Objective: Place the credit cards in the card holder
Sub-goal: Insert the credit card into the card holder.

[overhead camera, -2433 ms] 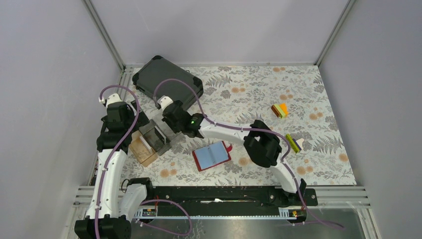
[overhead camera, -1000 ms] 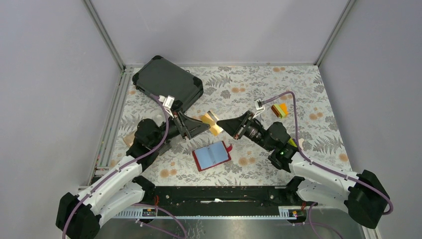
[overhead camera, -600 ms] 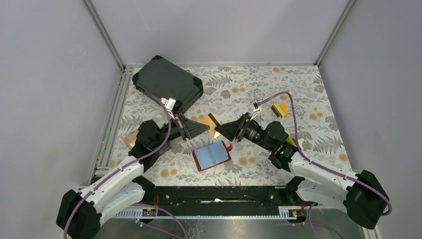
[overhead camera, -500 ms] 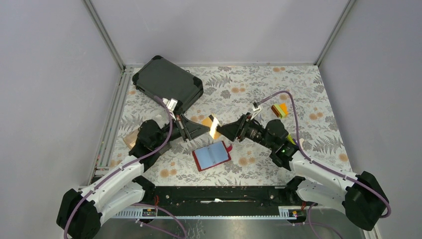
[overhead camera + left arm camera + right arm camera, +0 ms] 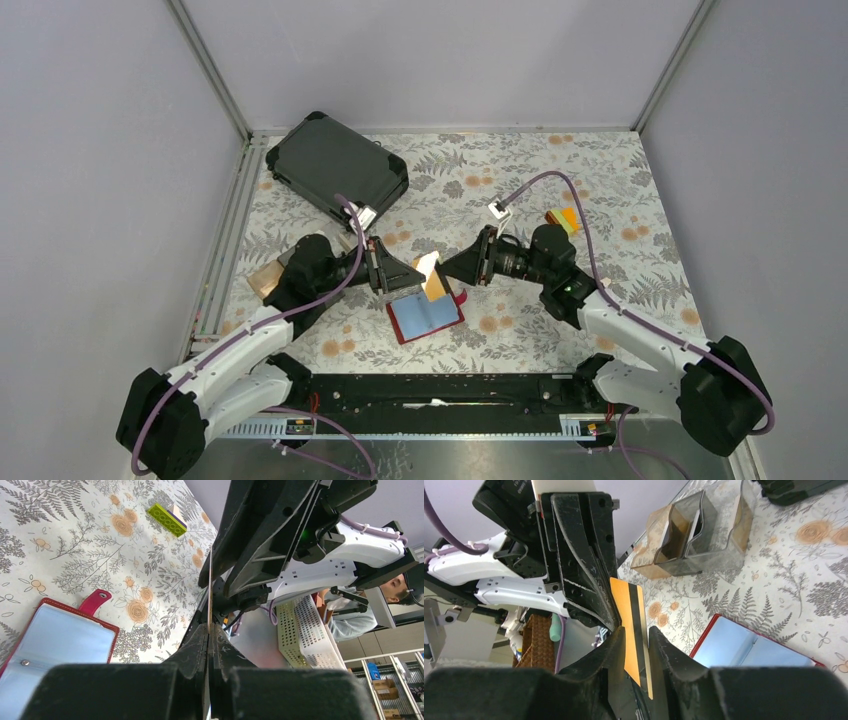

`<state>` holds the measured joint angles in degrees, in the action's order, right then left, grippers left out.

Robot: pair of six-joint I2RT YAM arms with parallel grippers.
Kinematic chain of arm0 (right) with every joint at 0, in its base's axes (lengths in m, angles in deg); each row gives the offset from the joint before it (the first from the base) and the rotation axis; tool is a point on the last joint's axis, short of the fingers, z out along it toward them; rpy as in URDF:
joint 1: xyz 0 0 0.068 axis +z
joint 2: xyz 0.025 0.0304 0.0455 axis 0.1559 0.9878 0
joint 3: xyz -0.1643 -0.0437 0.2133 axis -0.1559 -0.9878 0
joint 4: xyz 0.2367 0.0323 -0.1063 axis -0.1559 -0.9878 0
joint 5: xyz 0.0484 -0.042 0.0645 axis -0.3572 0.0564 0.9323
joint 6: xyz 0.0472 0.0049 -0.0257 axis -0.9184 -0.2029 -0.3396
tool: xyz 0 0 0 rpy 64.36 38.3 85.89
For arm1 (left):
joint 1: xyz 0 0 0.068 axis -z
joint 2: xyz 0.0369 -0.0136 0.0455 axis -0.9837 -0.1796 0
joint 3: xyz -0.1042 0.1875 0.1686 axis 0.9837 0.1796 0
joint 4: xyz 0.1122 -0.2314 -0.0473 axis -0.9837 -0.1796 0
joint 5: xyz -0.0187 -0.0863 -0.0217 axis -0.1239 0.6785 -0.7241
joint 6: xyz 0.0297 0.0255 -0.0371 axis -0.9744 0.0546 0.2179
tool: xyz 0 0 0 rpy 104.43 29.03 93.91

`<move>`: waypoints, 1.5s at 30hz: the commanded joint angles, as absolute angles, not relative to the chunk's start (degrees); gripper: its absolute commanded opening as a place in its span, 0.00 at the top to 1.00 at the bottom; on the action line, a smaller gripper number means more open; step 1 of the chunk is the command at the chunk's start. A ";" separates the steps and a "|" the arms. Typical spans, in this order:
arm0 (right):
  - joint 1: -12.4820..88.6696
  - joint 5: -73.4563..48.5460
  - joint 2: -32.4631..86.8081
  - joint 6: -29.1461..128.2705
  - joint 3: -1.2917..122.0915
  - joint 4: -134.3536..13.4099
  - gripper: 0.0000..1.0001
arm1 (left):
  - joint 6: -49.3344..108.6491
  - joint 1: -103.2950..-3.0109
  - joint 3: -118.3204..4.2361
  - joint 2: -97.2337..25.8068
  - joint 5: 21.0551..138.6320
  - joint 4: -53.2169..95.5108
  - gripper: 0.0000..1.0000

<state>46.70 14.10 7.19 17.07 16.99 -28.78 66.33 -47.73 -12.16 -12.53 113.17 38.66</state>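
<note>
– While the left gripper (image 5: 416, 273) clenched an orange card (image 5: 432, 276) by one edge, where was the right gripper (image 5: 446, 268)?
– Its jaws flanked that card, partly apart. They were not yet pressing it.
– And the holder (image 5: 425, 316)?
– It lay open on the table (image 5: 600, 180), blue lining up and red snap tab out. Seen from above, the raised card's lower end was over it.
– Any writing?
– The card's face showed a black stripe. Any lettering was too small to read.
</note>
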 commanded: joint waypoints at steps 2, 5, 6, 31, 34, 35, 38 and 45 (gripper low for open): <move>46.73 20.33 8.87 17.28 18.95 -27.75 0.75 | 65.56 -47.66 -13.91 -12.69 114.58 42.46 1.00; 46.76 22.53 9.84 15.87 18.18 -25.54 0.76 | 65.76 -47.57 -13.50 -12.93 114.64 42.87 1.00; 46.76 23.01 10.22 15.60 18.03 -25.08 0.77 | 65.80 -47.57 -13.29 -12.95 114.59 43.02 1.00; 49.67 4.85 28.19 13.78 9.00 -19.91 1.00 | 72.49 -40.35 -8.55 -16.45 76.06 5.32 0.26; 50.87 4.40 31.47 12.53 9.22 -16.67 1.00 | 73.06 -40.02 -8.46 -18.22 75.60 5.19 0.28; 51.07 4.24 32.34 12.05 9.29 -15.57 1.00 | 73.24 -39.94 -8.43 -18.82 75.42 5.24 0.29; 51.68 3.76 34.59 10.95 9.46 -13.47 1.00 | 73.45 -39.93 -8.43 -20.45 74.72 5.29 0.31; 52.01 3.57 38.23 10.03 9.93 -11.12 1.00 | 73.79 -39.93 -7.58 -22.54 74.00 6.52 0.37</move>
